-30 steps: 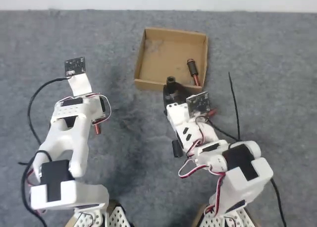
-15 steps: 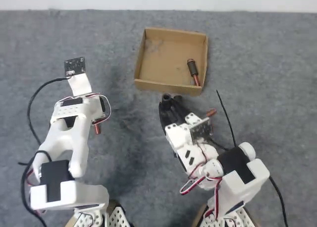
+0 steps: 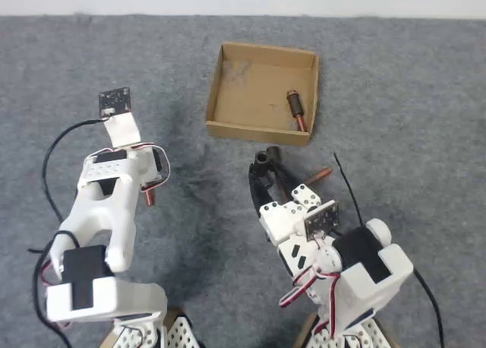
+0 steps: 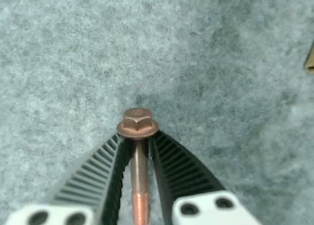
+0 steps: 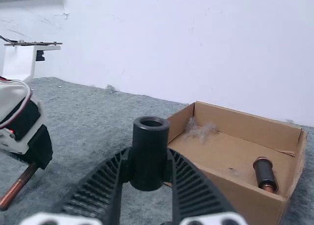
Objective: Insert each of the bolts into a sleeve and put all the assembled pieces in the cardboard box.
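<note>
So I've got both halves in hand. My left gripper (image 4: pixel 139 137) is clamped narrow on a copper hex-head bolt (image 4: pixel 138 124): the head sits at the fingertips and the shank runs back between the fingers. My right gripper (image 5: pixel 150 168) is closed around a black cylindrical sleeve (image 5: pixel 151 136), held upright over the grey carpeted table (image 3: pixel 395 97), just in front of the near wall of the brown cardboard box (image 3: pixel 258 131).

The two arms are well apart, so I reckon the next bit is mating them. Get the shank on the same axis as the bore before pushing, and go slow. If it jams, back off rather than force it, since the sleeve could twist in my fingers.

On views: the right wrist one sees the sleeve mostly side-on, while the high view looks down on its open top. The high view picks up a second loose copper bolt (image 3: pixel 319 174) lying on the table just beside my right gripper. One finished black-and-copper piece (image 3: pixel 295 109) lies inside the box against its right wall, near the front right corner.
</note>
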Robot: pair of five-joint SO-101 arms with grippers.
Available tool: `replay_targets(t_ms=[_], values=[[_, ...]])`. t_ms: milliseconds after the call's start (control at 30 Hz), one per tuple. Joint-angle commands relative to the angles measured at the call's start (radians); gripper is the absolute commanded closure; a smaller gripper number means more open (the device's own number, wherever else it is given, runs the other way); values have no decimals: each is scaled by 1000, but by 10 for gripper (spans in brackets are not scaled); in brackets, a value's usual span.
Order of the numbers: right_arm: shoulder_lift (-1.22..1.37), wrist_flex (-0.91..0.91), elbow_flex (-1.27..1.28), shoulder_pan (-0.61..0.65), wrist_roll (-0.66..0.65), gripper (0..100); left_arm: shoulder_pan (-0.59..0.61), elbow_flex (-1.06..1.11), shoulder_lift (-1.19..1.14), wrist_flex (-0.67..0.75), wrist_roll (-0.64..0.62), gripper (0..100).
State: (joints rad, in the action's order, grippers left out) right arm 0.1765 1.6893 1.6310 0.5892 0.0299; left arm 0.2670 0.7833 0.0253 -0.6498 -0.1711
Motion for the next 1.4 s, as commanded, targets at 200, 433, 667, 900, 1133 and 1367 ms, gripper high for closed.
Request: replay_targets(t_ms=[200, 433, 667, 900, 1133, 1367], values=[[-7, -24, 20, 12, -15, 992, -92, -96, 132, 63, -8, 987], [-5, -24, 17, 13, -15, 992, -216, -96, 400, 68, -8, 987], [-5, -24, 17, 16, -15, 992, -396, -93, 594, 68, -8, 986], [-5, -16, 21, 16, -14, 992, -506, -91, 750, 91, -8, 985], [-5, -16, 23, 16, -14, 992, -586, 104, 878, 296, -8, 987], [-7, -16, 23, 13, -14, 992, -637, 286, 1011, 350, -9, 987]])
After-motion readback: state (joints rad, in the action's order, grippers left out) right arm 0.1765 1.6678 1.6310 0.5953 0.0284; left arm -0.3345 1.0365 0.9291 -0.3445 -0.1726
